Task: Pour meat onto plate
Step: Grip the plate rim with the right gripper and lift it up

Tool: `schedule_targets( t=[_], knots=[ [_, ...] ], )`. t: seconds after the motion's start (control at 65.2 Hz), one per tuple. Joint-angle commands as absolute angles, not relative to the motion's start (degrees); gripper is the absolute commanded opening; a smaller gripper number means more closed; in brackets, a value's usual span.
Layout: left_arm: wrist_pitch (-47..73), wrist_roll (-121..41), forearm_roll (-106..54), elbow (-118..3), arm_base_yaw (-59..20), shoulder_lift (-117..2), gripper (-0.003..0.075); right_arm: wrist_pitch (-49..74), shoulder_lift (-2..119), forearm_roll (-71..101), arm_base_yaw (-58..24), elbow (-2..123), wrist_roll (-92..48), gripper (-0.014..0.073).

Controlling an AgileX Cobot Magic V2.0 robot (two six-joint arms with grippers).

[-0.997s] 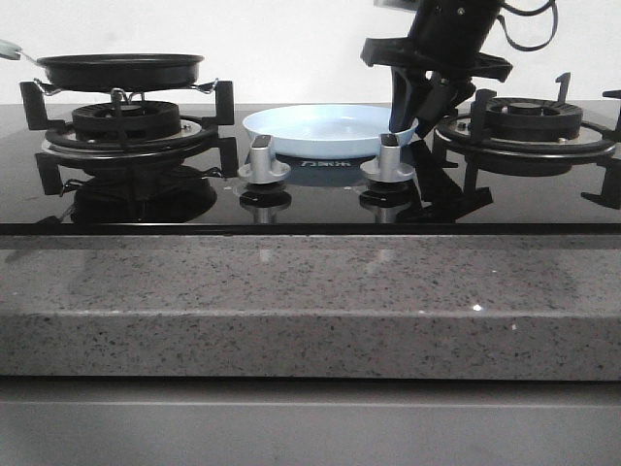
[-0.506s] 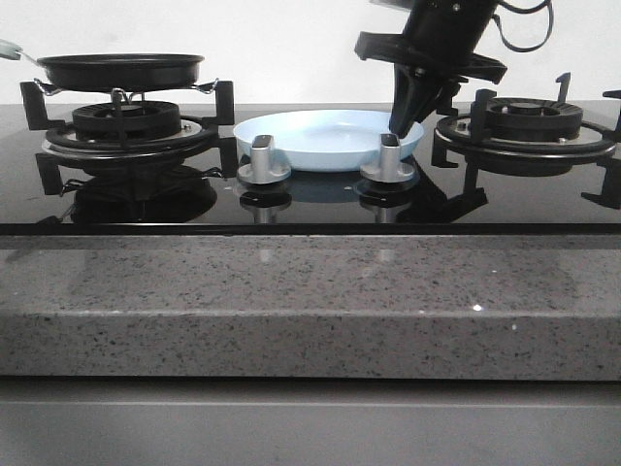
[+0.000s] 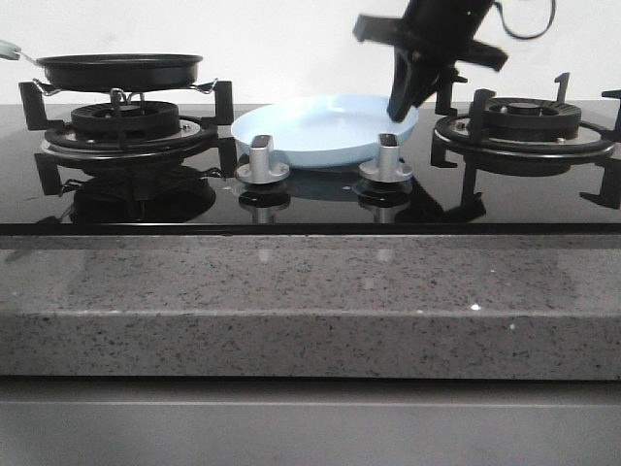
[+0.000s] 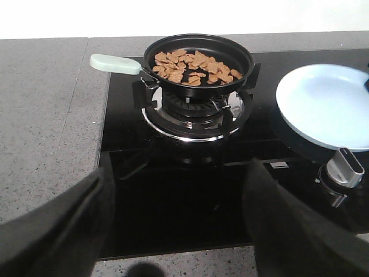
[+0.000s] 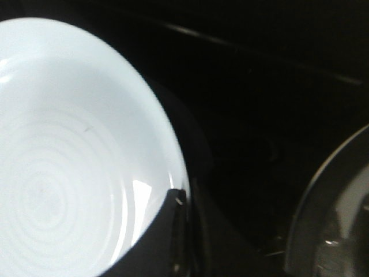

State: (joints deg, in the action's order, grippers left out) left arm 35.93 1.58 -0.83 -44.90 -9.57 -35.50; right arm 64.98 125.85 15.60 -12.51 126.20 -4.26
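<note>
The meat, a heap of small orange-brown pieces, lies in the black frying pan on the left burner. In the front view the pan sits at the far left and its contents are hidden. The pale-blue plate hangs tilted above the middle of the hob, its right rim higher. My right gripper is shut on that rim, and one dark finger lies over the plate's edge. My left gripper stands open over the hob's front edge, short of the pan, with nothing between its fingers.
Two silver knobs stand in front of the plate. The right burner with its black grate is beside the right arm. The pan's pale-green handle points away from the plate. A speckled grey counter borders the hob.
My right gripper has risen with the plate's right rim in it. The plate has come up off the hob and tilted. The pan has not moved.
</note>
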Motion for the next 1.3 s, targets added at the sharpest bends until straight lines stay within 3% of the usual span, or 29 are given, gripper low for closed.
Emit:
schedule_targets(
  t=[0.0, 0.245, 0.813, 1.288],
  knots=[
    [31.1, 1.6, -0.8, -46.8, -10.1, -35.7, 0.0471, 62.6, 119.0, 16.1, -11.9, 127.8, -4.3, -0.0068],
    [31.1, 1.6, -0.8, -46.8, -10.1, -35.7, 0.0471, 63.0, 111.0, 19.6, -12.2, 124.0, -4.1, -0.0068],
    [31.1, 1.6, -0.8, -46.8, -10.1, -35.7, 0.0471, 44.9, 88.0, 21.0, -16.6, 84.1, -6.6, -0.0068],
    [31.1, 1.6, -0.8, -46.8, -10.1, -35.7, 0.0471, 38.7, 89.4, 22.5, -16.6, 75.6, -6.6, -0.0068]
  ],
)
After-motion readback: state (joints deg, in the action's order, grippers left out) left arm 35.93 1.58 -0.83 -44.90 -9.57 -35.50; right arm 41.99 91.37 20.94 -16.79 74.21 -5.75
